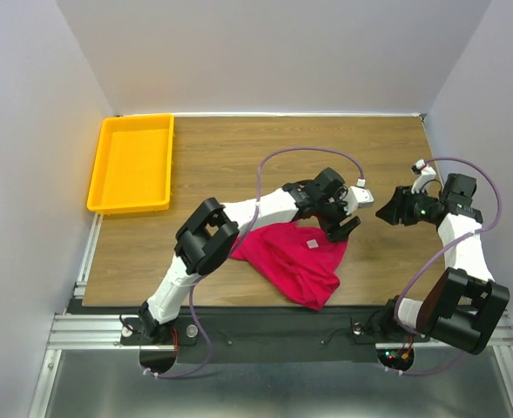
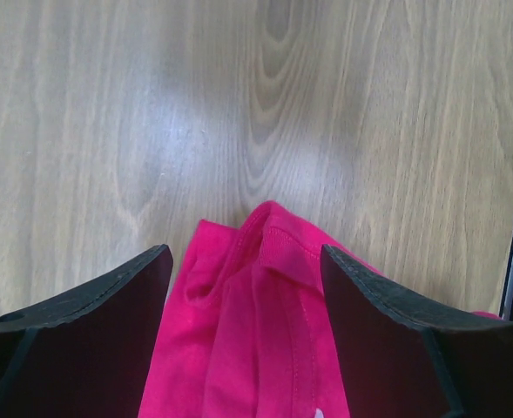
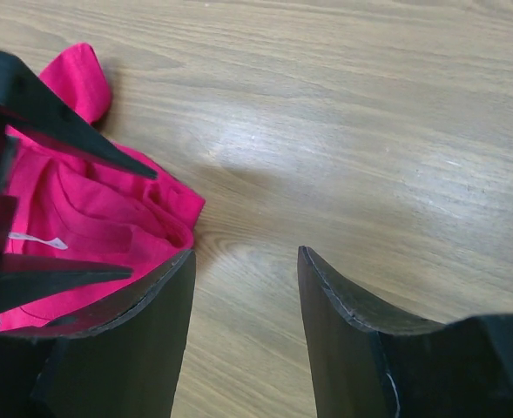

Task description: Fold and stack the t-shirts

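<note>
One crimson-red t-shirt (image 1: 291, 261) is lying crumpled on the wooden tabletop (image 1: 239, 157), bunched into a rough triangle rather than spread flat, with its small white neck label (image 1: 313, 246) facing up near its far right corner. Over that same far right corner the left pincer (image 1: 347, 228) is hanging with its jaws standing wide apart. In the left wrist view its two dark fingers (image 2: 108, 305) are straddling a folded, stitched edge of the shirt, and the red cloth is filling the lower part of the gap between them while bare wood is showing beyond. Nothing is being clamped, and whether the fingertips are touching the cloth cannot be told. The right pincer (image 1: 385, 211) is sitting just to the right of the shirt, near the left pincer but apart from it, and is pointing toward the shirt. Its jaws are also standing open, with only bare wood showing between them in the right wrist view, and the shirt's right edge is lying just beside its left-hand finger there. Well apart from the shirt, off to its far left, a yellow plastic tray (image 1: 127, 208) is resting on the tabletop with nothing showing inside it.
</note>
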You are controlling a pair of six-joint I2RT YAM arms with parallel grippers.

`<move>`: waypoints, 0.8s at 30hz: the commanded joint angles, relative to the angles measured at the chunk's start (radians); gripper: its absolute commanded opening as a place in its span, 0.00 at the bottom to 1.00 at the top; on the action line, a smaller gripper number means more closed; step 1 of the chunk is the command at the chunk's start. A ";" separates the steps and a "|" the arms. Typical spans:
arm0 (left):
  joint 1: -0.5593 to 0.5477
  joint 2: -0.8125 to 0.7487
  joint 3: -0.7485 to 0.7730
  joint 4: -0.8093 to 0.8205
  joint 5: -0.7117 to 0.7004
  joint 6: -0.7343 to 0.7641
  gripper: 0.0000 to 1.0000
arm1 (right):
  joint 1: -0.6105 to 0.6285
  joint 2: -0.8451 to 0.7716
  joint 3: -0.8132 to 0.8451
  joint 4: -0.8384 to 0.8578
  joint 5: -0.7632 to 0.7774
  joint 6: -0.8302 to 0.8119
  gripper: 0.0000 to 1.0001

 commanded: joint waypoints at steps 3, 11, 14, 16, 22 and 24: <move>-0.011 0.016 0.098 -0.090 0.100 0.032 0.70 | -0.015 -0.026 -0.006 0.043 -0.048 0.005 0.56; -0.011 0.062 0.165 -0.159 0.120 0.029 0.37 | -0.018 -0.040 -0.009 0.043 -0.057 0.003 0.56; -0.011 0.068 0.185 -0.170 0.140 0.021 0.24 | -0.018 -0.041 -0.009 0.043 -0.061 0.003 0.56; -0.010 0.060 0.200 -0.173 0.145 0.020 0.10 | -0.019 -0.041 -0.009 0.043 -0.065 0.000 0.56; 0.019 -0.073 0.211 -0.153 0.024 0.005 0.00 | -0.019 -0.041 -0.014 0.035 -0.143 -0.026 0.57; 0.042 -0.157 0.207 -0.145 -0.036 0.017 0.00 | -0.019 -0.028 -0.005 0.014 -0.223 -0.059 0.57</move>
